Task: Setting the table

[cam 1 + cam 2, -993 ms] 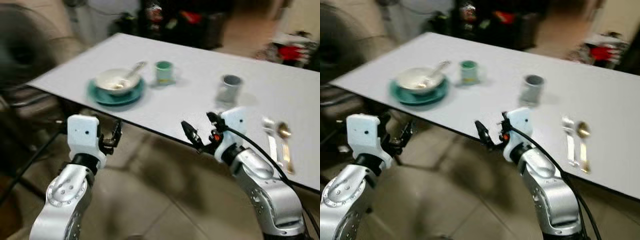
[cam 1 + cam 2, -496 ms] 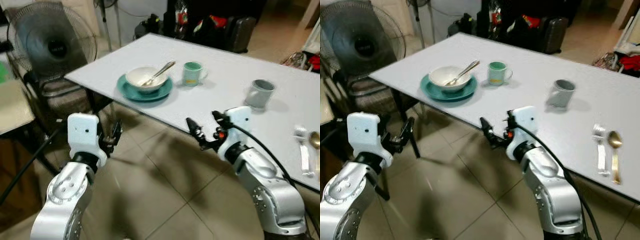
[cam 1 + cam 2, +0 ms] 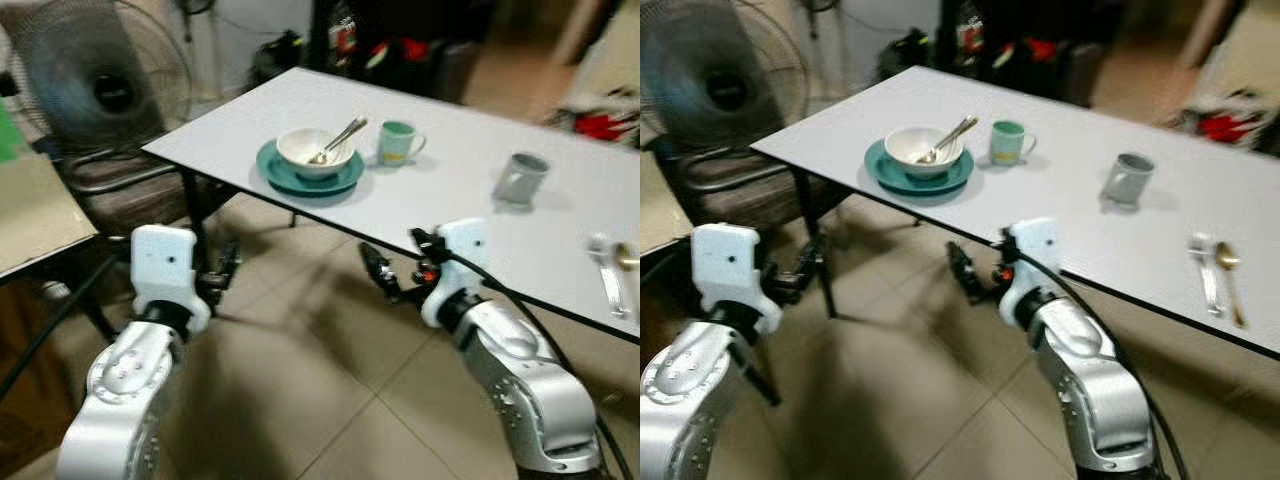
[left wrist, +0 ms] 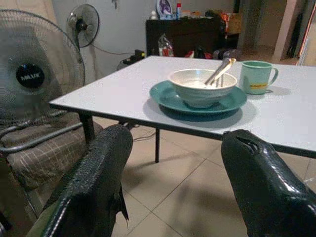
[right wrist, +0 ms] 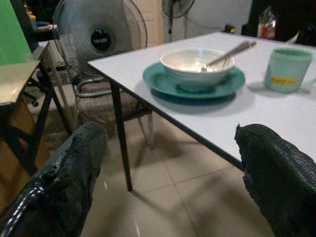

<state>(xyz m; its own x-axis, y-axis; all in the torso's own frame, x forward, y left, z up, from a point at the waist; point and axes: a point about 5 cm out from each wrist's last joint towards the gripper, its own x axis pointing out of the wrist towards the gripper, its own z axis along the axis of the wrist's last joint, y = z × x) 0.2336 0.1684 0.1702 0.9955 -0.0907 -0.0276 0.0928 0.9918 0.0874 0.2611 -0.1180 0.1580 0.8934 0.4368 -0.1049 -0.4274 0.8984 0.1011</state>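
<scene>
Left eye view is showing a white bowl (image 3: 315,152) with a spoon sitting on a round teal plate (image 3: 309,178) in the upper middle, on the white table (image 3: 450,200). Left gripper (image 3: 222,272) and right gripper (image 3: 392,276) are hanging low near the table edge, both wide open and holding nothing.

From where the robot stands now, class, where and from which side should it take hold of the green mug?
Probably the green mug by its body, jaws spanning the round wall, coming from the table's near edge. It stands upright with its handle pointing to the robot's right, and the bowl on the teal plate crowds its left. Both grippers, left and right, are open, short of the table.
</scene>
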